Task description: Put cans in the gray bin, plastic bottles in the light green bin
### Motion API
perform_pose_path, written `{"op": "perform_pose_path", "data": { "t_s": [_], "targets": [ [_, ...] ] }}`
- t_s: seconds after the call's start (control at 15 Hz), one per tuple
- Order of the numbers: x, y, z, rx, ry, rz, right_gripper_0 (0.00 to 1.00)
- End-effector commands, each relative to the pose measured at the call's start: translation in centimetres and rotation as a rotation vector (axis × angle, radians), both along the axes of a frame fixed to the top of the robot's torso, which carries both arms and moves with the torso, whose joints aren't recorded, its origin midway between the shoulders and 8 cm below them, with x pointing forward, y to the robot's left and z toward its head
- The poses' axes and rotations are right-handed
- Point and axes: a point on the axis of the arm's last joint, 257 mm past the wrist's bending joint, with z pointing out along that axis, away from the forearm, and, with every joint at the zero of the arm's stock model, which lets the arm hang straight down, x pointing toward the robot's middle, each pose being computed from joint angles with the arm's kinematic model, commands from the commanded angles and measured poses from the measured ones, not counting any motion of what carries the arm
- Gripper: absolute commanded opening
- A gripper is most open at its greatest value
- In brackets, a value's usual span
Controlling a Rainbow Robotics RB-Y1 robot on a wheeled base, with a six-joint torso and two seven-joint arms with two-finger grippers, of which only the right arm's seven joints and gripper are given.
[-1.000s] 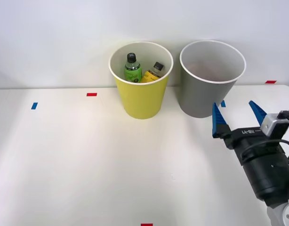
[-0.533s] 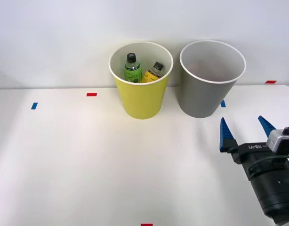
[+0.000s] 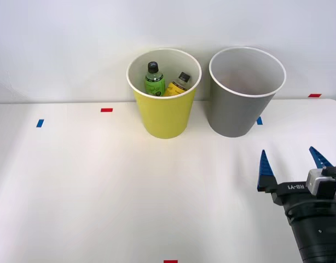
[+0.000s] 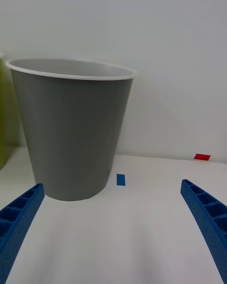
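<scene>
Now sorting looks finished: we see green bottle (image 3: 154,80) and yellow bottle (image 3: 178,85) inside light green bin (image 3: 164,118) at 12 o'clock; gray bin (image 3: 235,112) just beside, at 1. Right claw (image 3: 291,163) wide, empty, at 4 o'clock over desk (image 3: 91,186). No loose items; next move: we judge retreat only.

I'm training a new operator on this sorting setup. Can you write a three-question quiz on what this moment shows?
1. True or false: both plastic bottles are inside the light green bin.
2. The right gripper is: A) shut on a bottle, B) open and holding nothing, C) inside the gray bin.
3. What colour are the bottle caps?

Key: 1 true. 2 B. 3 black.
</scene>
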Motion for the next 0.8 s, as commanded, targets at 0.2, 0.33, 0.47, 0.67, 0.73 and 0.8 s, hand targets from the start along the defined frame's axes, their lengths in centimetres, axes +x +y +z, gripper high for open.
{"op": "perform_pose_path", "data": {
  "t_s": [0.2, 0.33, 0.47, 0.67, 0.73, 0.8],
  "targets": [
    [0.1, -1.5, -1.3, -0.23, 0.068, -0.03, 1.0],
    [-0.1, -1.5, -1.7, -0.216, 0.078, -0.018, 1.0],
    [-0.6, -1.4, -2.1, -0.203, 0.086, -0.004, 1.0],
    [-2.1, -1.2, -3.2, -0.179, 0.1, 0.001, 1.0],
    [-2.6, -1.1, -3.5, -0.165, 0.103, 0.003, 1.0],
    [-3.1, -0.7, -3.9, -0.14, 0.11, 0.01, 1.0]
  ]
}}
